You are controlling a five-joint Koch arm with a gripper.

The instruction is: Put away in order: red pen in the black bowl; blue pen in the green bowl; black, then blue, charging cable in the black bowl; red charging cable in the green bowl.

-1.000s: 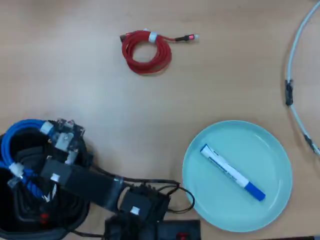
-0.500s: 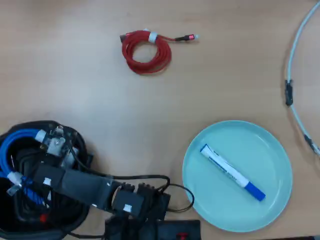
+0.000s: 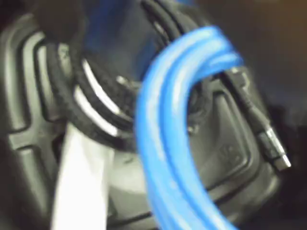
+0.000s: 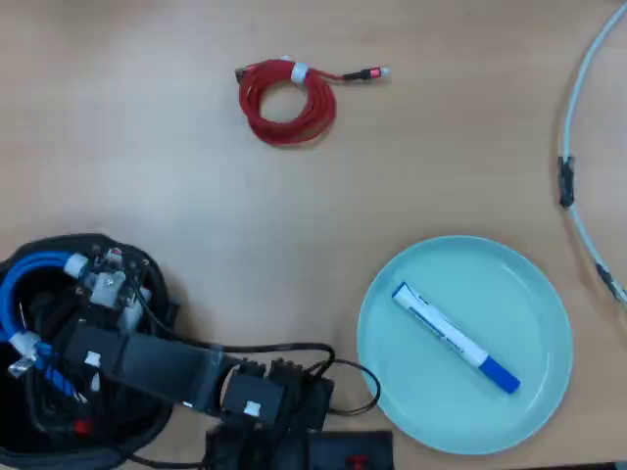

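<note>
Inside the ribbed black bowl (image 4: 20,264), glossy blue cable (image 3: 168,139) loops, blurred; pincer state unclear.

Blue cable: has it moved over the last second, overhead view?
Yes. The blue cable has shifted down-frame and sits further inside the black bowl, farther from the unmoved red charging cable.

A pale light-blue cable (image 4: 572,147) curves down the right edge of the wooden table (image 4: 176,196) in the overhead view, carrying two dark fittings, perhaps clips, too small to identify.
</note>
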